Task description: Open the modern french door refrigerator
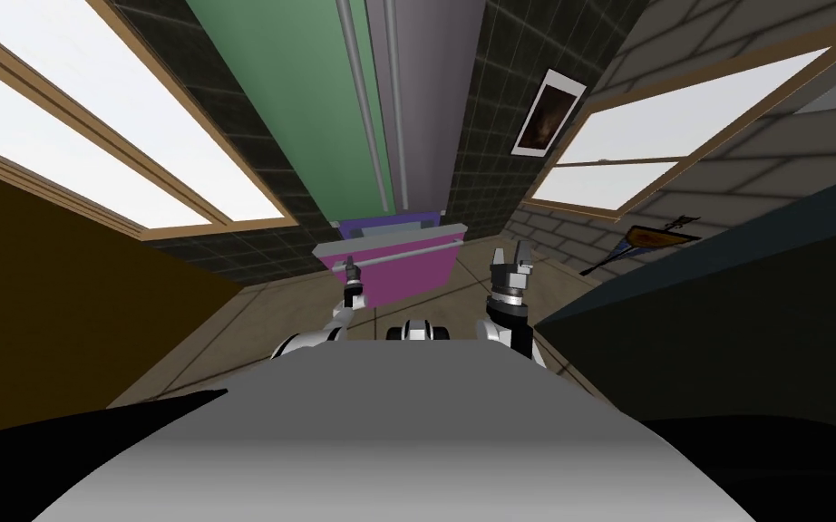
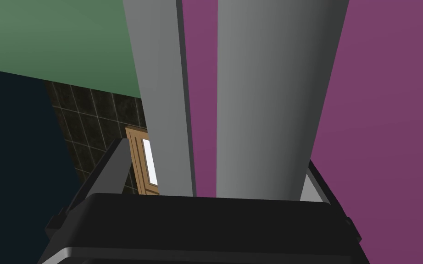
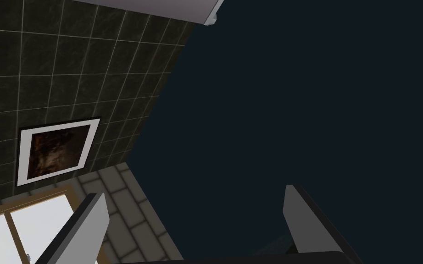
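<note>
Two tall doors, one green and one grey, front the french door refrigerator (image 1: 316, 91) straight ahead against a dark tiled wall (image 1: 253, 181), each door carrying a long grey vertical handle (image 1: 359, 109). Below the doors sits a magenta drawer (image 1: 407, 272) with a grey top edge, and it appears to stand forward of the doors. A round grey bar handle (image 1: 407, 252) runs across its front.

The left gripper (image 1: 350, 269) is at the left end of that bar. In the left wrist view the bar (image 2: 261, 101) rises between its fingers, which stand apart: one finger (image 2: 114, 169) is clear of the bar with a gap, the other (image 2: 310, 185) is just beside it; whether that one touches I cannot tell. Magenta drawer front shows on both sides of the bar.

The right gripper (image 1: 512, 258) is raised to the right of the drawer, well apart from it, blades spread wide with nothing between them (image 3: 194, 192)
</note>
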`<state>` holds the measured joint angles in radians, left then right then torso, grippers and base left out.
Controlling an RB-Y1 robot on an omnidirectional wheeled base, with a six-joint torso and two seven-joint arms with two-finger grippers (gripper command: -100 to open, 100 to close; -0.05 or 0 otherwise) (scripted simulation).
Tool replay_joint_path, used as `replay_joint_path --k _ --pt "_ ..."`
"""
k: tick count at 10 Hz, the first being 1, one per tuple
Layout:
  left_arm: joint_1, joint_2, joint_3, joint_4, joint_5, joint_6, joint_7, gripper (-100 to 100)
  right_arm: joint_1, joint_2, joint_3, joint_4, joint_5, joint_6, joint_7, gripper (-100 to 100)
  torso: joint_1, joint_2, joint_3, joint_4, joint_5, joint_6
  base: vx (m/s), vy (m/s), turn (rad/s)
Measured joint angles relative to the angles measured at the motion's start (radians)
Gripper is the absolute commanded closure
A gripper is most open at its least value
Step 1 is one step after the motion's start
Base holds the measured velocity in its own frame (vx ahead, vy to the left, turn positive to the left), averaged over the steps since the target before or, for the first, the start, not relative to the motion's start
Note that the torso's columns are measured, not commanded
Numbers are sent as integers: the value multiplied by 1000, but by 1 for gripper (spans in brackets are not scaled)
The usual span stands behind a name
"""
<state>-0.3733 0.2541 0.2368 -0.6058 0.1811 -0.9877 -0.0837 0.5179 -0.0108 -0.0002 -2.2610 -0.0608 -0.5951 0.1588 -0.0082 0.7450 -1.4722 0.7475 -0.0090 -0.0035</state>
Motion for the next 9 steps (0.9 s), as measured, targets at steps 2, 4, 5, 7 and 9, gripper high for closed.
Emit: replay_joint_path --k 2,4,5,7,9 --pt "-17 9 21 15 10 10 -8 -100 0 0 0 0 0 0 0 0 -1 3 2 1 0 4 -40 2 -43" --pt "-27 12 22 41 11 7 -5 0 0 0 0 0 0 0 0 0 1 2 1 -1 2 2 0 0 0" --pt "-24 10 21 43 11 10 -5 0 0 0 0 0 0 0 0 0 3 0 0 -3 4 3 0 0 0" --pt "-20 8 21 48 11 14 -4 0 0 0 0 0 0 0 0 0 5 -3 -2 -6 6 3 0 0 0" --pt "-17 6 21 50 11 17 -4 0 0 0 0 0 0 0 0 0 6 -5 -3 -7 7 4 0 0 0"
